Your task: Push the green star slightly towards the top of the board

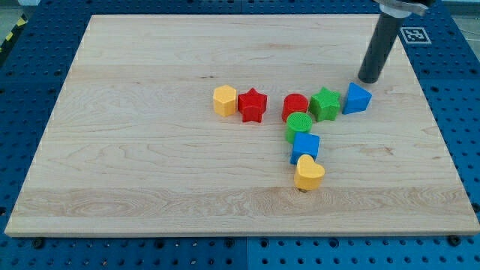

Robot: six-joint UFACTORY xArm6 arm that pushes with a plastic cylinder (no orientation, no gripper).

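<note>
1. Here is the worktop (150, 172): a pale wooden board with visible grain, lying flat on a blue perforated base (457, 112) that frames it on every side. At the view's top left a strip of yellow-and-black tape (13, 34) shows, and at the top right a black-and-white marker tag (415, 34) sits just beside the board's corner.

2. Now the arm: a dark rod (379, 46) comes down from the view's top right, leaning slightly, with a pale collar at its upper end. My tip (368, 78) rests on the wood just above the blue block at the right end of the cluster, very close to it; contact cannot be told. This end effector is a plain rod, with nothing to spread, press together or pinch.

3. Counting, left to right: a yellow hexagonal block (224, 100) touching a red star (253, 105); then a gap; then a red cylinder (295, 106), the green star (325, 103) and a blue wedge-like block (357, 98) in a tight row.

4. Below the red cylinder a column runs down: a green cylinder (298, 125), a blue cube-like block (304, 145), a yellow heart (308, 173).

5. Tally: two yellow, two red, two green, two blue, eight blocks in all.

6. The green star sits right of the board's centre, wedged between the red cylinder and the blue wedge-like block, down and to the left of my tip.
</note>
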